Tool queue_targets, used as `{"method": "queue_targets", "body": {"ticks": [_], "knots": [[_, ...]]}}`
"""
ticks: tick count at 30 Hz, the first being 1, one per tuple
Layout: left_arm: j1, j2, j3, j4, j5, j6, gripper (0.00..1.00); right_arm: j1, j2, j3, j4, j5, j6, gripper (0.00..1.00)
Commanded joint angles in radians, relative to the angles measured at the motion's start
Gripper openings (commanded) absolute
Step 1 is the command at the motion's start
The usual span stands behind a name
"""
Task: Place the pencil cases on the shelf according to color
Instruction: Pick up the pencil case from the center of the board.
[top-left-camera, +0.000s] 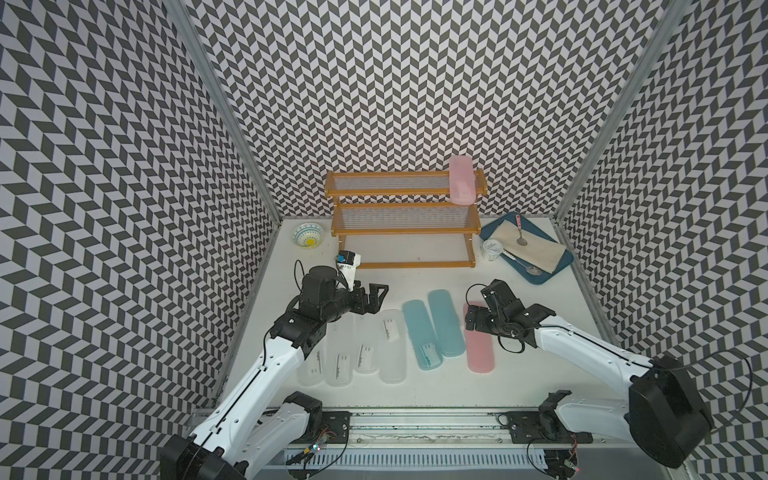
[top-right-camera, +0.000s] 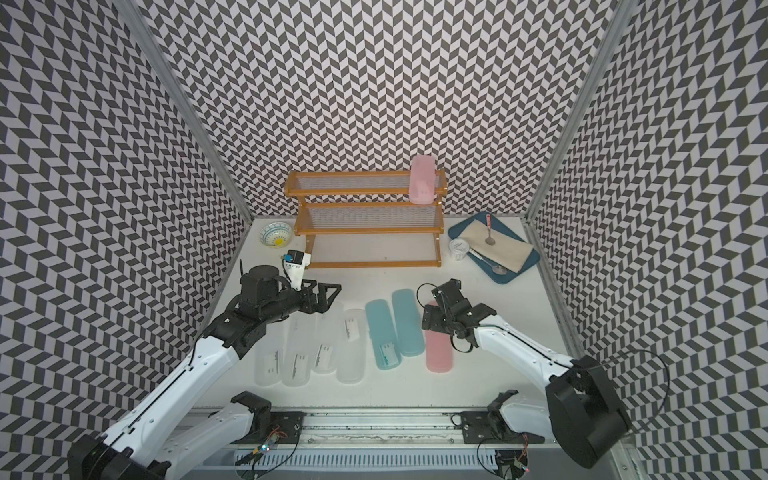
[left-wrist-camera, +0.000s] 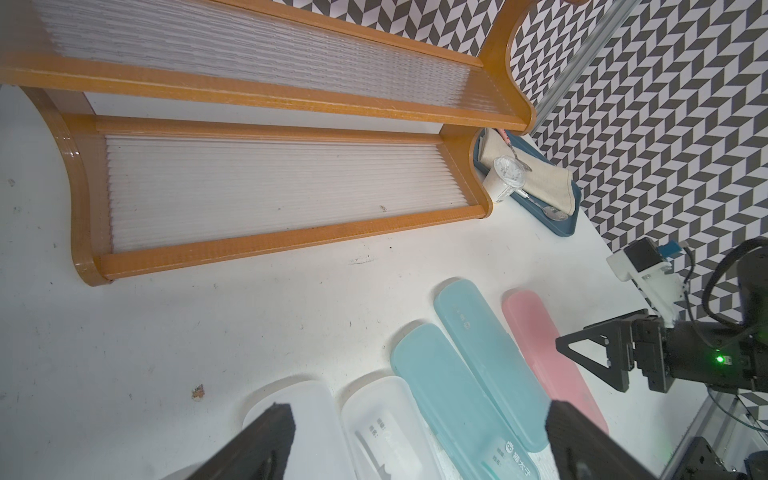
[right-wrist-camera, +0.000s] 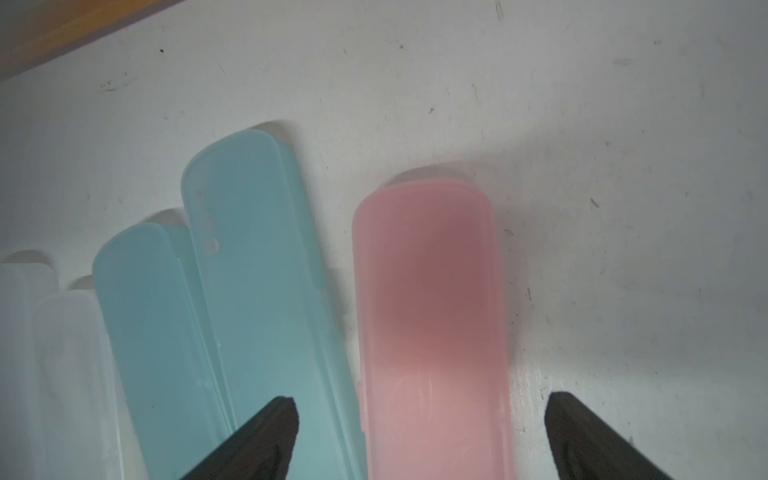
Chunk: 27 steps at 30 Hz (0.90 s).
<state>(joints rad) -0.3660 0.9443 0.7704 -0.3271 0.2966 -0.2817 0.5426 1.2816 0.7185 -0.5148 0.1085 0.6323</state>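
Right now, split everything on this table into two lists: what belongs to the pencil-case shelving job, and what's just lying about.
Belongs to the job:
shelf; pink case on its top tier; loose pink case; two blue cases; four clear cases.

Just lying about:
patterned bowl; dark blue tray holding a cloth and two spoons; white cup.

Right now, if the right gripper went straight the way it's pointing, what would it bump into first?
Most likely the pink pencil case on the table: the right gripper points down at it, open jaws either side. How near is hard to judge.
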Motion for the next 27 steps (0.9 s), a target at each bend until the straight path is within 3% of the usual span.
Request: {"method": "queue_targets", "body": {"ticks": [1, 6, 13, 16, 27], "knots": [[0.003, -0.012, -0.005, -0.007, -0.001, 0.006, 1.0, 0.007, 0.063, 0.035, 0.044, 0.036, 0.003, 0.97], [0.004, -0.011, -0.005, -0.009, 0.0, 0.006, 1.0, 0.003, 0.15, 0.05, 0.03, 0.116, 0.013, 0.97], [0.003, -0.005, -0.006, -0.007, 0.004, 0.009, 1.0, 0.004, 0.214, 0.046, 0.097, 0.094, -0.001, 0.97], [0.003, 0.001, -0.005, -0.007, 0.004, 0.008, 1.0, 0.002, 0.232, 0.052, 0.095, 0.142, -0.005, 0.97], [0.0, 0.012, 0.0, -0.016, -0.004, 0.006, 1.0, -0.158, 0.226, 0.067, 0.109, 0.114, -0.17, 0.83]]}}
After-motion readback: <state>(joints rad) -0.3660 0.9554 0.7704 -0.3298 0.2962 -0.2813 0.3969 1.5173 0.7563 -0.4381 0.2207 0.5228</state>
